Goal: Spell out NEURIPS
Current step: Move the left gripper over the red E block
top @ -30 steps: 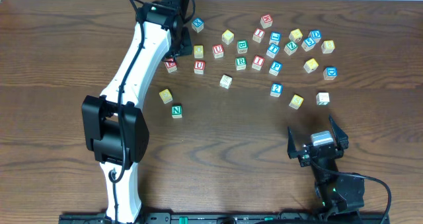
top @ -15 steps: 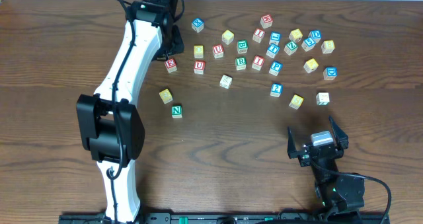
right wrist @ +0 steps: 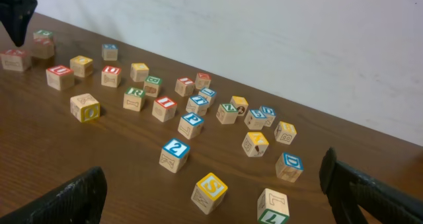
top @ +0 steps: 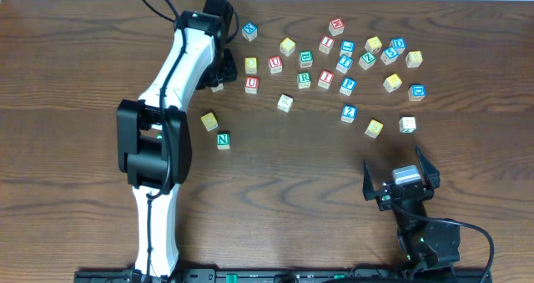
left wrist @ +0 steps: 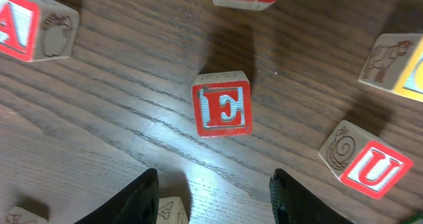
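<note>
The red E cube [left wrist: 222,107] lies flat on the table just ahead of my left gripper [left wrist: 214,178], which hangs open above it with nothing between its fingers. From overhead, the left gripper [top: 219,76] covers most of that cube. To its right are the red U [top: 251,84], green R [top: 304,79], red I [top: 325,78] and blue P [top: 348,85]. The green N [top: 223,139] sits nearer the front. A yellow S [right wrist: 210,191] lies before my open, empty right gripper [right wrist: 213,168], which rests at the front right [top: 400,179].
A red A cube [left wrist: 26,29] and the U cube [left wrist: 370,164] flank the E. Another pale cube [left wrist: 172,211] sits by the left finger. A yellow cube [top: 209,120] lies near N. Several other lettered cubes are scattered at the back right [top: 375,53].
My left gripper has lowered over the E cube, now covering it from overhead. The right arm and the cubes have not moved.
</note>
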